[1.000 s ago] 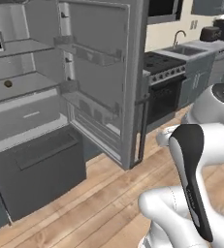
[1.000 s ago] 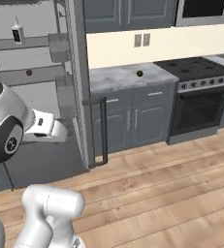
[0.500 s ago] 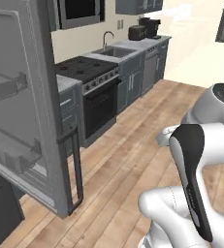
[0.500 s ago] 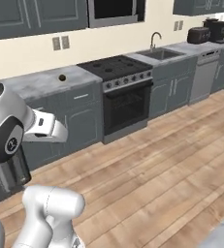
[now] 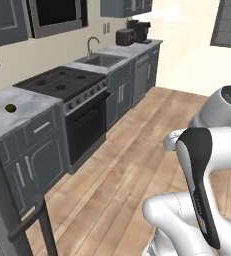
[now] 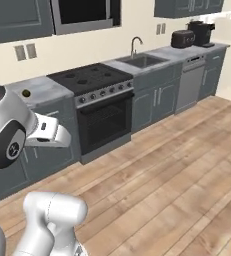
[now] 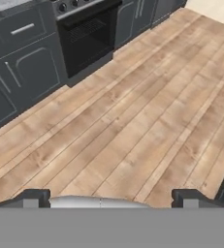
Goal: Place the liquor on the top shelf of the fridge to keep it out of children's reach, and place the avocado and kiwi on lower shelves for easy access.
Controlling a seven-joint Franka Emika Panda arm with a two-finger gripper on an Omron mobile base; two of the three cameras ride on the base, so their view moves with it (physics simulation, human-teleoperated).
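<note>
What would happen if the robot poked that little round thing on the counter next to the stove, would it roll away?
Probably. The small round fruit looks ball-shaped and sits loose on the flat grey counter, so a nudge would likely roll it. It seems small, so probably light. It is too tiny here to tell if it is squishy or slippery.

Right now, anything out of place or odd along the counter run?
Nothing spilled or damaged. One small round brownish thing sits alone on the grey counter left of the stove, too small to identify. The claw is open and empty over bare wood floor.
</note>
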